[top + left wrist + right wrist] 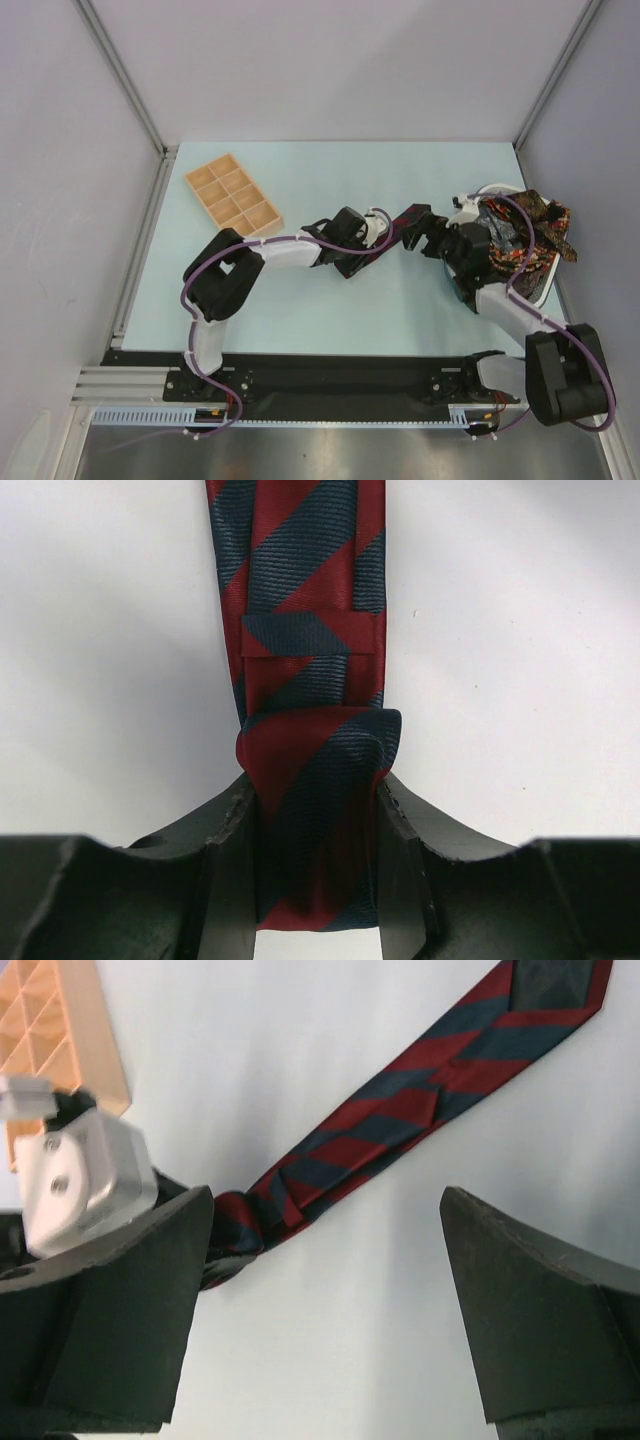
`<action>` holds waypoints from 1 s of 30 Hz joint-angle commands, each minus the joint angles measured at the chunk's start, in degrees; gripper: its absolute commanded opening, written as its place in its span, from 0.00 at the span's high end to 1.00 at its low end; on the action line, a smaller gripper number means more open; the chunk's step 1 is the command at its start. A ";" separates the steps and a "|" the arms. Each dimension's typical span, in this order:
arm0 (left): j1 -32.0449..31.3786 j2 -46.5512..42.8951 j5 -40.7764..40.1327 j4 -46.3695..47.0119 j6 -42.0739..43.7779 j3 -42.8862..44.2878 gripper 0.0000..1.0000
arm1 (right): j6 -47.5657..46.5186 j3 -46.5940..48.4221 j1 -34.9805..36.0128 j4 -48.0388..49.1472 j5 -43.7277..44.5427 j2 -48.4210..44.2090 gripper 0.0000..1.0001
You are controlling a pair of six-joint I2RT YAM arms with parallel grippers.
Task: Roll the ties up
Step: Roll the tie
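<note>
Firmly, left gripper [316,810] pinches striped tie [300,575] — seemingly folded.

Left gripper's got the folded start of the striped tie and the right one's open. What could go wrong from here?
1. The left gripper pinches only a small, loose fold of the striped tie; it may unroll or slip out when turned.
2. The right gripper stands open, holding nothing, so the creased free length could roll crooked.
3. The right arm sits against the pile of ties and might snag one.
</note>
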 commanded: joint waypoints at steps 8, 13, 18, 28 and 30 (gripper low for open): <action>0.12 0.38 -1.44 -6.90 -0.93 -1.95 0.69 | -2.11 -6.47 2.42 6.79 3.69 -15.30 0.00; 0.12 0.99 -2.84 -8.13 -1.63 -1.33 0.69 | -6.33 -8.40 5.58 4.94 -1.49 -18.12 0.10; 0.12 1.52 -3.64 -9.10 -2.34 -0.54 0.69 | -11.60 -6.91 17.43 -4.11 8.07 -20.14 0.19; 0.03 1.35 -1.26 -10.77 -3.21 -0.63 0.70 | -17.67 -8.32 43.19 -12.65 31.46 -24.81 0.23; 0.03 0.29 -0.57 -10.24 -3.57 -1.68 0.70 | -18.64 -8.40 46.17 -12.21 34.80 -24.19 0.23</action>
